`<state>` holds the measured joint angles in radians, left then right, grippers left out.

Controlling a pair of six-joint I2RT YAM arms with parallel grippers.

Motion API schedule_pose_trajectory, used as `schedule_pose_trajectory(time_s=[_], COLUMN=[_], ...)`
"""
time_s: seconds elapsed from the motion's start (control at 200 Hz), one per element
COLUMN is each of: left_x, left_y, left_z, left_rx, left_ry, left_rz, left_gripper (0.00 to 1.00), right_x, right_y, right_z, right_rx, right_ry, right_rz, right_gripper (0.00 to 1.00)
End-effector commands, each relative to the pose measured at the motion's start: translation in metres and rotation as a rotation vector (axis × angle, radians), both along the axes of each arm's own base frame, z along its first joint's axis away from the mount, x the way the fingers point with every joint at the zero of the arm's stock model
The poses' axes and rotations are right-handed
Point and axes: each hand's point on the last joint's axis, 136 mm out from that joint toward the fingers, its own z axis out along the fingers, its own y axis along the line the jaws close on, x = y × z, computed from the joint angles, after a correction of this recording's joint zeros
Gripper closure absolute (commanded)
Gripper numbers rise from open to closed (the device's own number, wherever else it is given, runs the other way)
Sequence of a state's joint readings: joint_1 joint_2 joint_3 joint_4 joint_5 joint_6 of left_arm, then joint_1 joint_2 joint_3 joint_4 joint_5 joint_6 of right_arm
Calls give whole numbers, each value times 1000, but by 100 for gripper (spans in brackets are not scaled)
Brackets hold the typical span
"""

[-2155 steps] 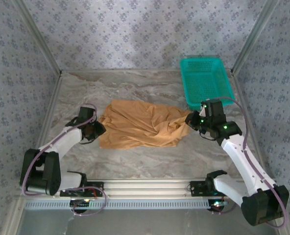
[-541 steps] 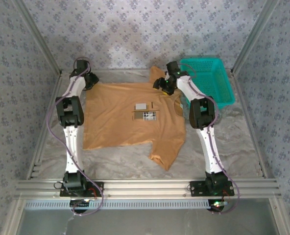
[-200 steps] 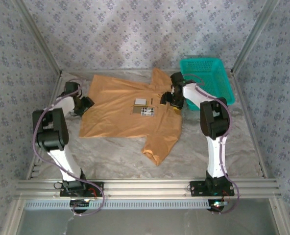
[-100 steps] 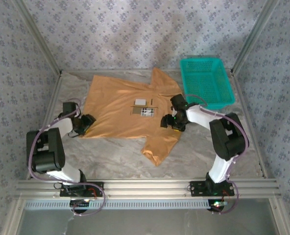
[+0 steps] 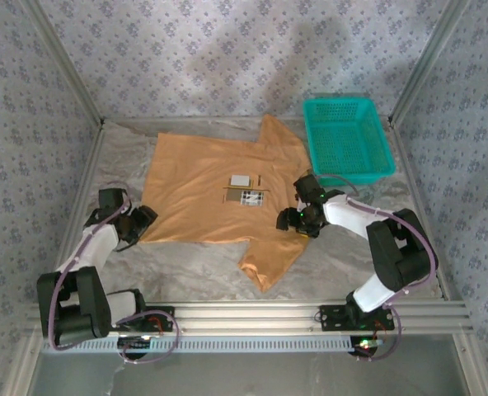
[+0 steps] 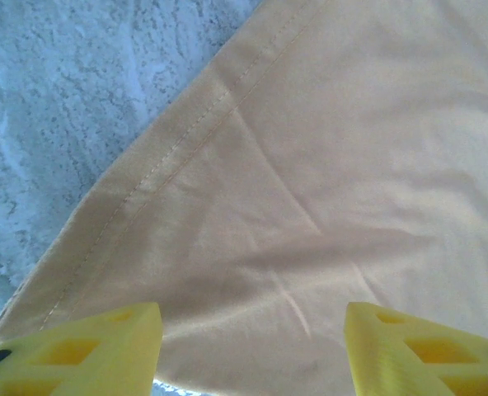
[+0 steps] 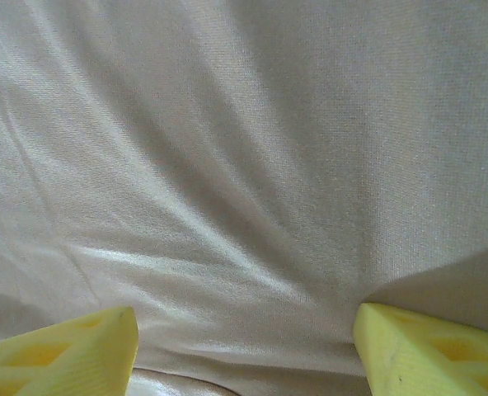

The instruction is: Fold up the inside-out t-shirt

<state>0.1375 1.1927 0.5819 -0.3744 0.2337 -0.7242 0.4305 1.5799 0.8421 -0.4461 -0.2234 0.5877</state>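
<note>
We see the inside-out t-shirt (image 5: pixel 203 194) spread flat mid-worktop (image 5: pixel 186 268). Both hands gape empty: left hand (image 5: pixel 138 221) at its near-left corner, right hand (image 5: pixel 297 221) over its right side, arms bent low.

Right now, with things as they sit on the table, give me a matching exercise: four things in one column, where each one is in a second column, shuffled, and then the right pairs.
Column one
1. t-shirt
2. basket
3. left end effector
4. right end effector

Column two
A. far right corner of the table
B. open, at the shirt's near left corner
C. spread flat across the middle of the table
D. open, over the shirt beside its near sleeve

Pairs: 1-C, 2-A, 3-B, 4-D
</note>
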Motion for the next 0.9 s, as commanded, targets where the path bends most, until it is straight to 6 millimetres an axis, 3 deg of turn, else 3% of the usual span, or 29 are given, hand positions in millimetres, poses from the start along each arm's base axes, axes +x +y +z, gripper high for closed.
schedule_pose_trajectory(time_s=[0.0, 0.18, 0.3, 0.43, 0.505, 0.894], left_x=[-9, -27, -37, -38, -37, -38], left_y=[2, 21, 26, 25, 24, 29], left_z=[4, 18, 12, -2, -8, -28], left_rx=[13, 124, 147, 128, 118, 66], left_ry=[44, 63, 79, 90, 112, 167], left_rz=[-7, 47, 87, 103, 99, 128], left_gripper=[43, 48, 51, 51, 51, 51], right_x=[-16, -35, -68, -101, -118, -176], right_y=[-15, -8, 12, 44, 53, 86], right_z=[7, 41, 42, 36, 28, 2], right_rx=[-78, -100, -75, -4, -18, -80], right_ry=[59, -17, -47, -87, -74, -10], right_rz=[-1, 54, 84, 141, 179, 329], right_gripper=[27, 29, 38, 59, 65, 54])
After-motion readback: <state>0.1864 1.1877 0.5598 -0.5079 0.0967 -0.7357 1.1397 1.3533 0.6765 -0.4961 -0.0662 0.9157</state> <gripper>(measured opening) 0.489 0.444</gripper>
